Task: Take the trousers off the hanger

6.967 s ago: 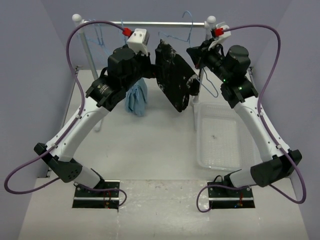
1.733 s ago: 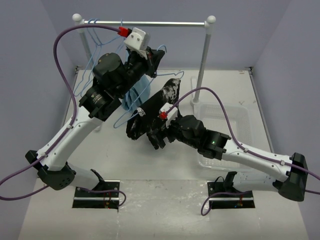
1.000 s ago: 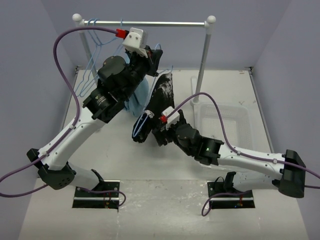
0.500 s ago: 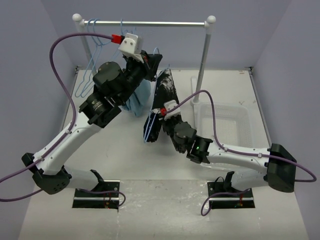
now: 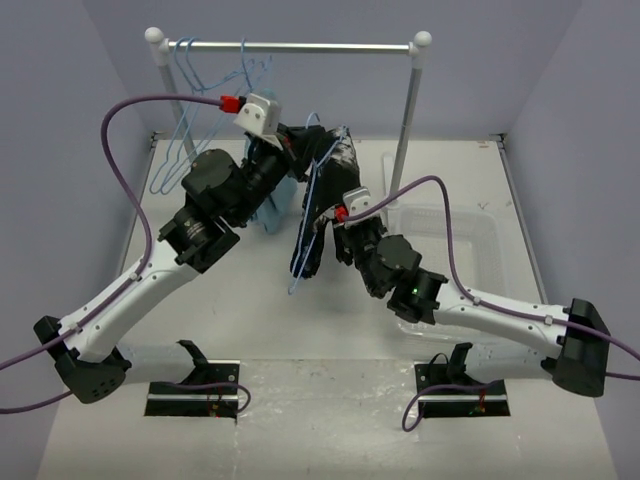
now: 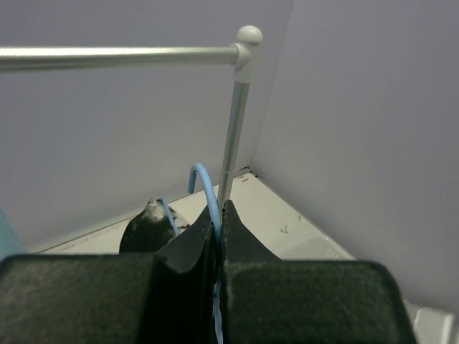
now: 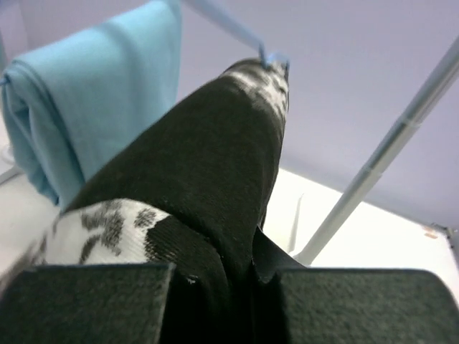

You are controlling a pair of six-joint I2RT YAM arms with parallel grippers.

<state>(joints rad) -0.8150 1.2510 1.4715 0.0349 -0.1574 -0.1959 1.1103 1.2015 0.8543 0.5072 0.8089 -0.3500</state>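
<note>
Left gripper (image 6: 219, 215) pinched on hanger (image 6: 206, 186) wire, hook curving just above it; right gripper (image 7: 228, 276) clamped on trousers (image 7: 215, 158), fabric stretching ahead

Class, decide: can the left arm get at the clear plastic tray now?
Probably not: the left gripper is shut on the light-blue wire hanger, and the black speckled trousers and right arm lie between.
</note>
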